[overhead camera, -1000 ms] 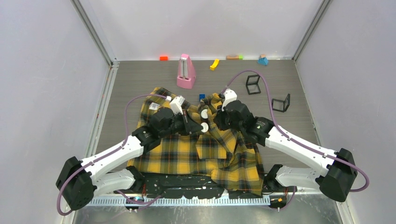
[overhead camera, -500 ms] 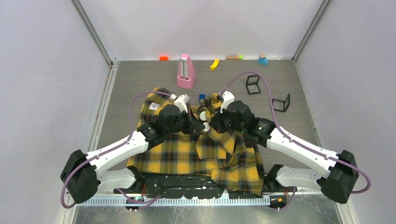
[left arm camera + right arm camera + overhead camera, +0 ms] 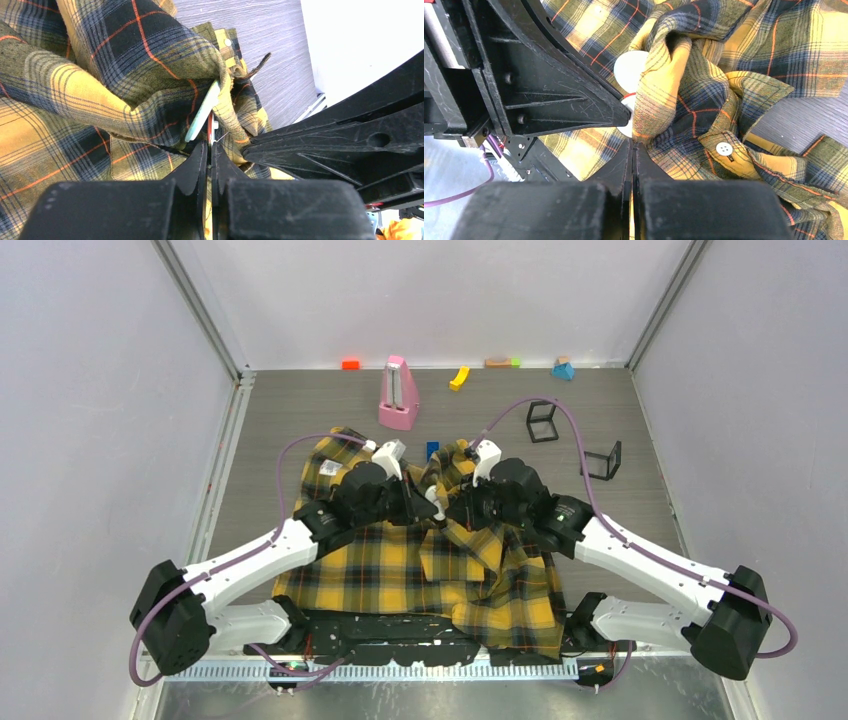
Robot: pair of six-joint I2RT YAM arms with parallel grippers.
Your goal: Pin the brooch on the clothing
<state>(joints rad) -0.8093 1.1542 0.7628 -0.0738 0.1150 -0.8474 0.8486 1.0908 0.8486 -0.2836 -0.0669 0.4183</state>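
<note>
Yellow-and-black plaid shirt (image 3: 420, 570) spread on the grey table (image 3: 300, 410), hem near the arm bases, collar bunched up toward the far side. Meeting over that bunch, tip to tip: left gripper (image 3: 208, 147) reaching in from the left, right gripper (image 3: 633, 144) from the right. Left jaws pressed together on the brooch (image 3: 202, 117), a pale disc seen edge-on, tucked against a raised fold of cloth. Right jaws closed as well, nipping the lower edge of that fold, near a white button (image 3: 724, 148). Far behind, well apart: pink metronome (image 3: 398, 395) and a black square frame (image 3: 541, 421).
</note>
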